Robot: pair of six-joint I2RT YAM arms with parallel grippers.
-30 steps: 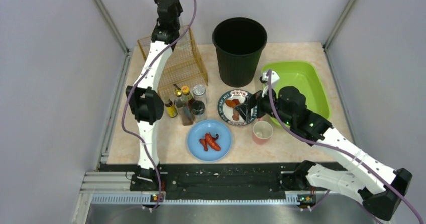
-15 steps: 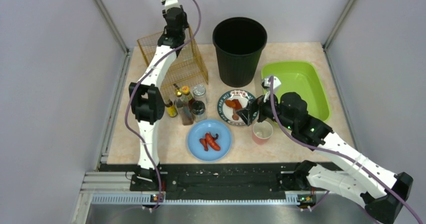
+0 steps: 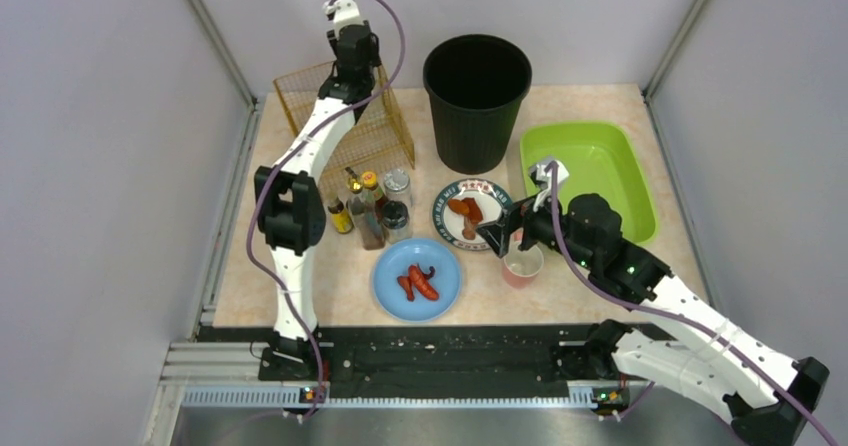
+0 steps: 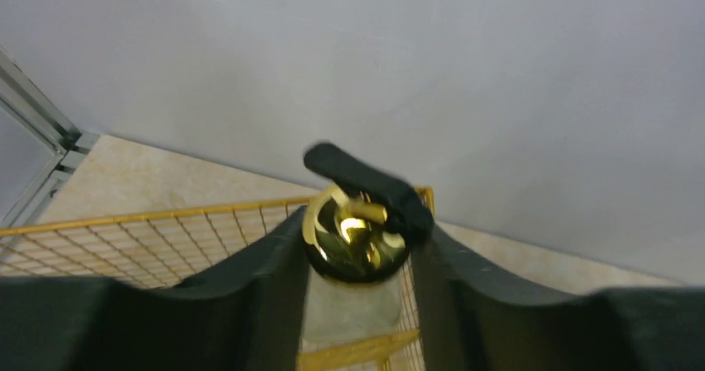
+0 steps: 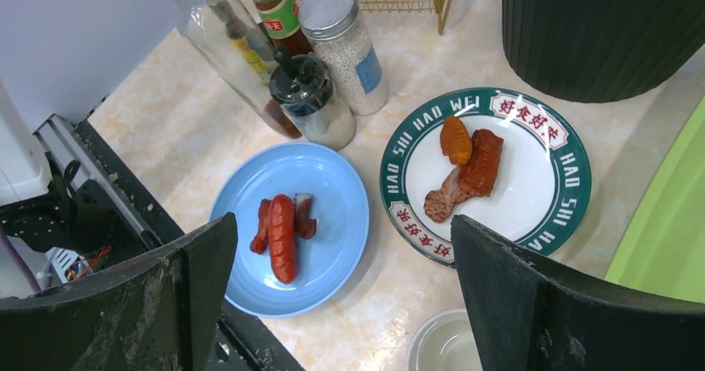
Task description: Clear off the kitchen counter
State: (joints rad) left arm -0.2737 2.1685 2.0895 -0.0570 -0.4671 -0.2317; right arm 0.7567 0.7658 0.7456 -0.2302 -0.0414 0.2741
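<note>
Beige-pink and speckled, the kitchen counter (image 3: 480, 301) fills the middle of the top view, and lots of things sit on it. Near its middle, at 6 o'clock, is a blue plate (image 3: 390, 266) with red sausages (image 3: 421, 282). Just past it, at 1 o'clock, is a green-rimmed plate (image 5: 565, 171) with bits of meat. A small cup (image 3: 522, 263) stands at 5 o'clock from that plate. A bunch of sauce bottles (image 3: 370, 206) stands at its 9 o'clock.

Farther out, a gold wire basket (image 3: 370, 131) sits at 11 o'clock on the counter. A black bin (image 3: 477, 96) is at 12, and a lime-green tray (image 3: 590, 156) is at 2.

Your left gripper (image 4: 357, 304) is up high over the basket, half open around a gold-cap bottle (image 4: 353, 242). I think you hold it there so it can go down into the basket.

Your right gripper (image 5: 342, 221) hangs over the cup and plates. Its jaws are spread wide with nothing in them. I think that is so they can fit round the cup or a plate edge.
</note>
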